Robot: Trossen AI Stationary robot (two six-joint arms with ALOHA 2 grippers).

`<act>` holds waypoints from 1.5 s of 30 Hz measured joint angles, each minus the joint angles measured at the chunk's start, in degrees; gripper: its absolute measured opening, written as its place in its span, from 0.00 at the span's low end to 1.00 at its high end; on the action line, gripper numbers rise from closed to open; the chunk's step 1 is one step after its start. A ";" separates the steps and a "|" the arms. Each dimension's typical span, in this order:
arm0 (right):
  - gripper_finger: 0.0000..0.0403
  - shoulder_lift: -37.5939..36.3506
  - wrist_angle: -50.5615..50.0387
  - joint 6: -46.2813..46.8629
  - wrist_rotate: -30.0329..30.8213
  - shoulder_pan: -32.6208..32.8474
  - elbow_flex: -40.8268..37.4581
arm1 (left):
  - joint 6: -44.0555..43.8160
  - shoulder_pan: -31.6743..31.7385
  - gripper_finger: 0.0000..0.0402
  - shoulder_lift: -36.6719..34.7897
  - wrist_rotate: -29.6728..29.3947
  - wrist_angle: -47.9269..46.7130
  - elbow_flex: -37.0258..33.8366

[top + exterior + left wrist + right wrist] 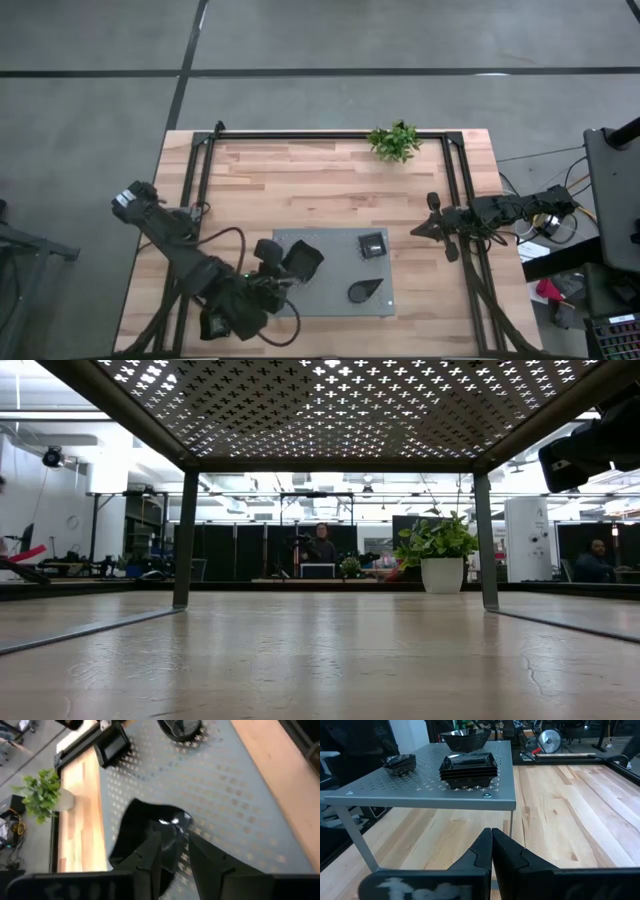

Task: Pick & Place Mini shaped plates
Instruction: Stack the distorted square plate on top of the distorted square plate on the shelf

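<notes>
A larger squarish black mini plate (145,827) lies flat on the grey dotted platform (240,795), near its left end (303,258). My left gripper (175,841) hovers open over this plate's near rim, slanting down from the table's near left (278,270). A stack of small square plates (371,245) (468,769) and a teardrop plate (365,290) (400,764) also rest on the platform. At the table's right, my right gripper (491,840) is shut, holds nothing and points at the platform (425,228). My left gripper's fingers (152,855) stand on either side of the squarish plate's near rim (172,832), slanting down from the near left. The plate lies flat on the platform. I cannot tell whether the fingers touch it.
The platform is a raised perforated shelf on thin legs (357,840), with bare wooden table (320,660) beneath and around it. A small green plant in a white pot (395,141) (441,560) stands at the far edge. A black frame rail (330,133) runs along the table's sides.
</notes>
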 joint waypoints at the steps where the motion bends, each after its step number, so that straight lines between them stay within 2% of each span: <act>1: 0.02 0.00 0.00 0.00 0.02 0.00 0.00 | -1.26 -0.54 0.23 -0.02 0.04 -0.96 0.17; 13: 0.02 0.00 0.00 0.00 0.02 0.00 0.00 | -25.66 -7.60 0.22 -0.05 1.23 -16.83 0.23; 22: 0.02 0.00 0.00 0.00 0.00 0.00 0.00 | -39.01 -9.69 0.22 -0.13 13.36 -20.37 -5.01; 30: 0.02 0.00 0.00 0.00 0.02 0.01 0.00 | -51.35 -9.85 0.22 -0.15 26.82 -20.19 -16.80; 35: 0.02 0.00 0.00 0.00 0.02 -0.01 0.00 | -53.24 -10.48 0.22 -0.15 33.31 -18.28 -22.47; 45: 0.02 0.00 -0.01 0.00 0.01 0.00 0.00 | -54.34 -12.93 0.22 -0.13 34.50 -10.27 -26.76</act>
